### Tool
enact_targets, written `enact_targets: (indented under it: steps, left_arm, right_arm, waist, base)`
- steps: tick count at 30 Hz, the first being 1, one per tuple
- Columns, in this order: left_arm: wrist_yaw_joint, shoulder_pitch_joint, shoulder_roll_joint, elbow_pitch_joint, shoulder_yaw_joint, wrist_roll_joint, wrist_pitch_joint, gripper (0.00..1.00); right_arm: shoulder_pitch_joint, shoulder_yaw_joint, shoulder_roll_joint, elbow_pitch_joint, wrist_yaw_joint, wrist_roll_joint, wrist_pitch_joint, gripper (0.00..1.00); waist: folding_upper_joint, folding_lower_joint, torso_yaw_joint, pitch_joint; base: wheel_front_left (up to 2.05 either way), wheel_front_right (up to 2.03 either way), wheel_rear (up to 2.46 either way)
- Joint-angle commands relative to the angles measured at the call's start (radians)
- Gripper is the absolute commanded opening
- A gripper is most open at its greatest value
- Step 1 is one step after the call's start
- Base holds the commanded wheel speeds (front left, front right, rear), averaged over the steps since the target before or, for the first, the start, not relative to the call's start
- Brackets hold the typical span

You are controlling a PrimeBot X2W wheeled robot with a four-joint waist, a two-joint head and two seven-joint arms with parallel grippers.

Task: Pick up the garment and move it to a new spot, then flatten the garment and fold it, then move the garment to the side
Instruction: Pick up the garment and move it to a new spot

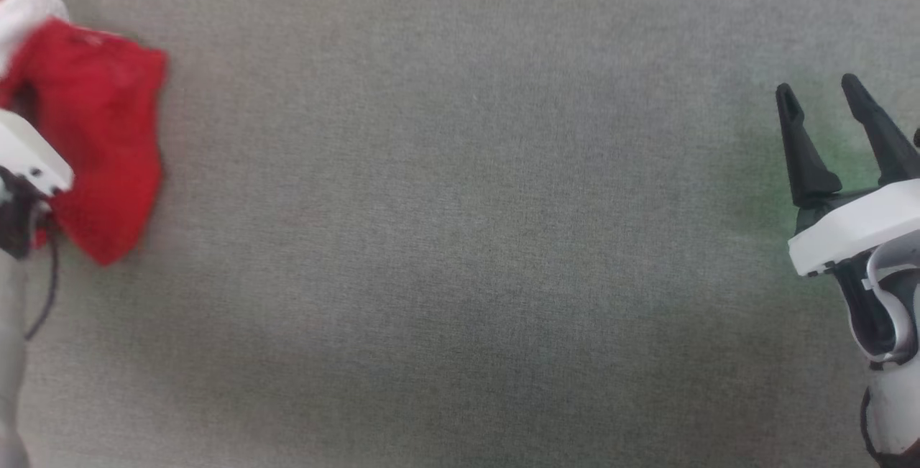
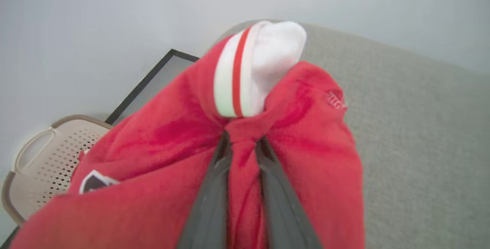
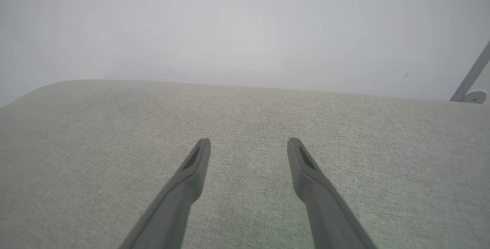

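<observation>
The garment [image 2: 306,134] is seen bunched at the far left edge of the grey fabric surface [image 1: 460,238], partly covered by the left arm's white wrist housing [image 1: 29,152]. A fold of its red cloth is pinched between the 2 dark fingers of the left gripper [image 2: 243,140], which are drawn close together around it. A white sleeve [image 2: 275,50] (edged with a white-and-red striped band) is pushed up just beyond the fingertips. Whether the cloth is lifted clear of the surface cannot be told. A beige perforated basket [image 2: 42,157] is seen past the garment in the left wrist view. The right gripper [image 1: 819,87] is held at the right edge, well apart from the garment, with its 2 fingers spread wide over the grey surface.
</observation>
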Motion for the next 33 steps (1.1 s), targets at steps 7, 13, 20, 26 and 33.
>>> enact_targets:
  steps: [7, 13, 20, 26, 33]
  left_arm:
    - [-0.007, -0.047, 0.048, -0.088, -0.056, 0.023, -0.045, 0.0]
    - [-0.007, -0.038, 0.087, -0.248, -0.148, -0.032, 0.038, 0.0]
    - [-0.007, -0.007, 0.174, -0.501, -0.222, -0.091, 0.171, 0.0]
    - [0.016, 0.041, 0.202, -0.712, -0.236, -0.107, 0.286, 0.0]
    - [0.07, 0.117, 0.222, -0.971, -0.256, -0.127, 0.414, 0.0]
  right_arm:
    - [0.025, 0.004, 0.015, 0.029, 0.0, -0.004, -0.027, 1.0]
    - [0.046, 0.017, 0.031, 0.054, 0.0, -0.007, -0.043, 1.0]
    - [0.072, 0.015, 0.054, 0.067, 0.0, 0.0, -0.061, 1.0]
    - [0.086, -0.003, 0.067, 0.078, 0.0, 0.001, -0.075, 1.0]
    - [0.091, -0.028, 0.074, 0.086, 0.0, -0.002, -0.088, 1.0]
  waist:
    - [0.0, 0.0, 0.014, -0.094]
    - [0.0, 0.0, 0.021, -0.17]
    - [0.0, 0.0, 0.014, -0.252]
    - [0.0, 0.0, -0.017, -0.298]
    - [0.0, 0.0, -0.101, -0.327]
  base:
    - [0.0, 0.0, 0.0]
    - [0.0, 0.0, 0.0]
    - [0.0, 0.0, 0.0]
    - [0.0, 0.0, 0.0]
    - [0.0, 0.0, 0.0]
